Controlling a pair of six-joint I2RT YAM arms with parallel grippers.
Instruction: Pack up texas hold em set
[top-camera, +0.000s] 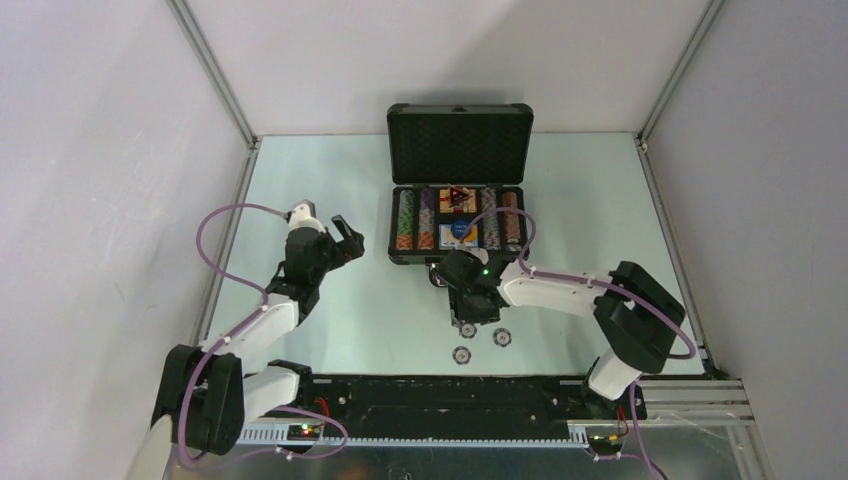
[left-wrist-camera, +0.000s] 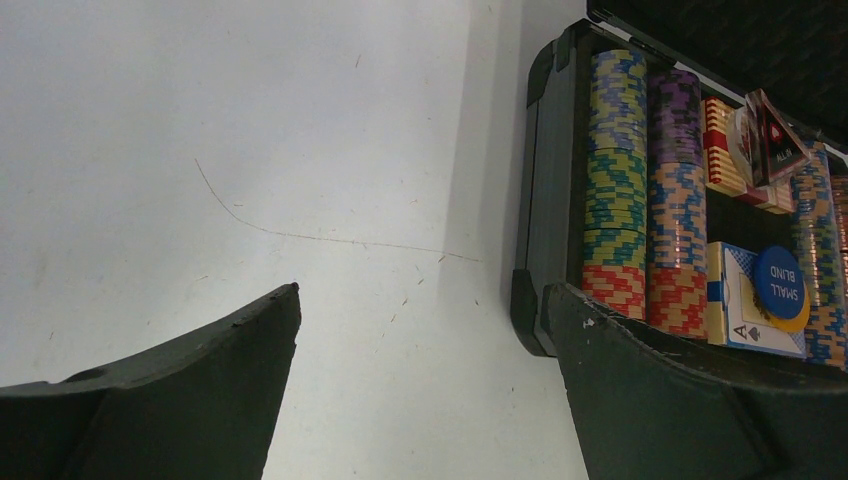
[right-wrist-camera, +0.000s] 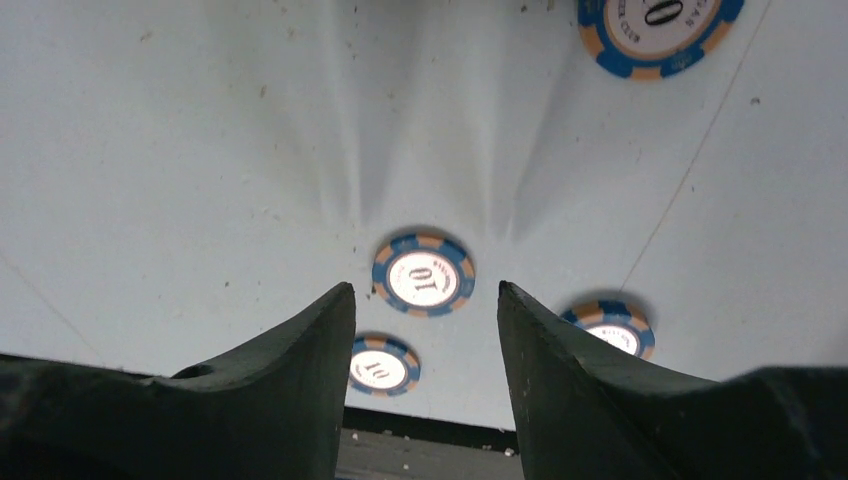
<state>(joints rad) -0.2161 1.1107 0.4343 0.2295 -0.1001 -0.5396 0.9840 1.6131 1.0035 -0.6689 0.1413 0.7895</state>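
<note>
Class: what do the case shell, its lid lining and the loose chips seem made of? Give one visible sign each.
Case shell: probably hard plastic, matt dark grey, smooth rounded corners. Lid lining: likely black foam, dimpled all over. Loose chips: plastic or clay composite, unclear which; matt, striped rims, printed white centres.

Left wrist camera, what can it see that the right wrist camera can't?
Only the left wrist sees the open case, with its chip stacks and a blue Small Blind button. Only the right wrist sees loose blue-and-orange chips lying flat. Both show the pale table and an open tool: the left tool in one, the right tool in the other.
</note>
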